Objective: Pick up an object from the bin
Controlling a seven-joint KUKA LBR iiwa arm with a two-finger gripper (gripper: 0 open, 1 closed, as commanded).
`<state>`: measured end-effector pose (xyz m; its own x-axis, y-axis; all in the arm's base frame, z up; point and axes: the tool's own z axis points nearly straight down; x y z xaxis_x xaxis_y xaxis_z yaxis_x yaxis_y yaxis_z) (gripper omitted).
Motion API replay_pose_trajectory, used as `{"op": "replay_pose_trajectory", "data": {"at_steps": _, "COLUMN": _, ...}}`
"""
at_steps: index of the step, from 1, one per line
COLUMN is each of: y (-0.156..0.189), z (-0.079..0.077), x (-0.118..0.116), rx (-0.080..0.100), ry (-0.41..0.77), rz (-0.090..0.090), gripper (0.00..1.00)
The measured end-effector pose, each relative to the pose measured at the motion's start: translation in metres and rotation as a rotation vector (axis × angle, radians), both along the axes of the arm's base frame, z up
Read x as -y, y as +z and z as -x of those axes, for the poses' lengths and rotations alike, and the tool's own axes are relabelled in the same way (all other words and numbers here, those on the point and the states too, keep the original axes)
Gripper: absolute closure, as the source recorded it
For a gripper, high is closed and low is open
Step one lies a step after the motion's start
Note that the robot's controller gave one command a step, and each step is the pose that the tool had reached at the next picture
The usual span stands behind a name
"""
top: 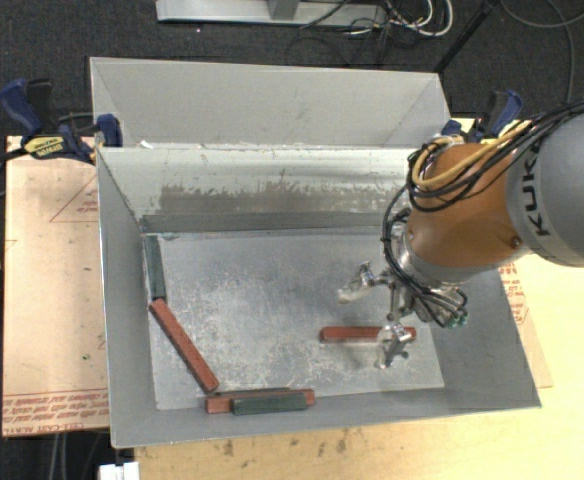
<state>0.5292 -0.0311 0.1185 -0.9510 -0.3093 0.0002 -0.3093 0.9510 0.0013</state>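
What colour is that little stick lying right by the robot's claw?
The stick is reddish-brown, clearest in the camera view.

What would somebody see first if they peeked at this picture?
The big robot arm with its orange cover, reaching into the grey bin from the right. Its open tool hangs over a red-brown stick near the front right. A longer red-brown stick lies slanted at the left, and a dark green stick lies by the front wall.
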Motion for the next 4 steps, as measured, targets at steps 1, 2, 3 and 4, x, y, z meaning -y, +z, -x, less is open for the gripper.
{"op": "replay_pose_trajectory", "data": {"at_steps": 1, "y": -0.044, "z": -0.009, "x": 0.005, "rx": 0.005, "ry": -0.136, "rz": -0.002, "gripper": 0.0}}
{"op": "replay_pose_trajectory", "data": {"at_steps": 2, "y": -0.04, "z": 0.009, "x": 0.009, "rx": 0.023, "ry": -0.043, "rz": -0.001, "gripper": 1.0}}
{"op": "replay_pose_trajectory", "data": {"at_steps": 3, "y": -0.04, "z": 0.009, "x": 0.009, "rx": 0.023, "ry": -0.043, "rz": -0.001, "gripper": 1.0}}
{"op": "replay_pose_trajectory", "data": {"at_steps": 4, "y": -0.035, "z": 0.01, "x": 0.008, "rx": 0.015, "ry": -0.043, "rz": -0.001, "gripper": 1.0}}
